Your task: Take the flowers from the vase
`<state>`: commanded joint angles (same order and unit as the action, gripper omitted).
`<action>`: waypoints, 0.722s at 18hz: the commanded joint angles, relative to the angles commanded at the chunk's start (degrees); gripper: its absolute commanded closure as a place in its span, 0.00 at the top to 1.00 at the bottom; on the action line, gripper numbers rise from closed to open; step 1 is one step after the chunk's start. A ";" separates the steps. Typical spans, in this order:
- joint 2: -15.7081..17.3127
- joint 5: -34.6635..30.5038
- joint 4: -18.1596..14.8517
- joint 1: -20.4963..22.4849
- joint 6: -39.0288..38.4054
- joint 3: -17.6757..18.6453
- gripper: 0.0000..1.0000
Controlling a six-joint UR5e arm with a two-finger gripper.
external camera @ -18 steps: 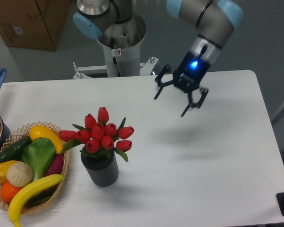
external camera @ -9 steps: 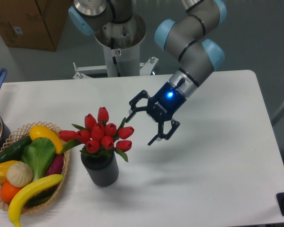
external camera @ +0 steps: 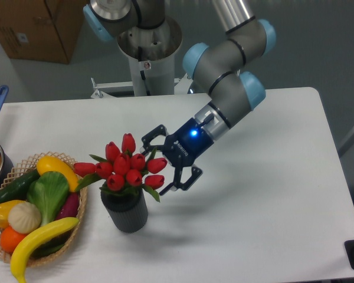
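On a white bench point(external camera: 271, 194), red flowers point(external camera: 125, 167) stand upright in a dark ribbed vase point(external camera: 125, 211), and the gripper point(external camera: 163, 161) is shown at the bunch's 3 o'clock side. The fingers point(external camera: 155, 132) are spread wide, nothing held between them; one tip lies near the upper buds, the other near the lowest bud on that side. Whether any tip is touching a petal cannot be told from this single view.

The step in hand is judged to be the approach before the grasp. It would be done well if the open fingers were carried a little further toward 9 o'clock, so that the cluster of buds, or better the stems and leaves just under them, were taken between both pads before closing. A grip on the outermost buds alone is judged likely to slip or bend them. The closing is best made gently and evenly, since the vase is small and could be tipped or dragged by a sideways push. Once held, the bunch would be drawn straight up along the vase's axis, so that the stems come free of the rim without the vase being lifted with them.

A basket point(external camera: 19, 167) of fruit and vegetables sits just beside the vase at 9 o'clock and should be kept clear of.
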<state>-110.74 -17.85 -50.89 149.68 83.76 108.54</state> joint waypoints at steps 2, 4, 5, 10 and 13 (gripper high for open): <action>0.00 0.70 0.00 -0.88 0.00 0.35 1.00; 0.00 1.06 0.00 -1.84 0.00 0.00 1.00; 0.09 1.15 0.00 -2.02 0.00 0.00 0.99; 0.35 1.06 0.18 -1.41 0.26 0.09 0.18; 1.22 1.06 0.18 -1.32 0.26 1.40 0.01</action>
<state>-109.52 -16.79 -50.71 148.36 84.02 109.95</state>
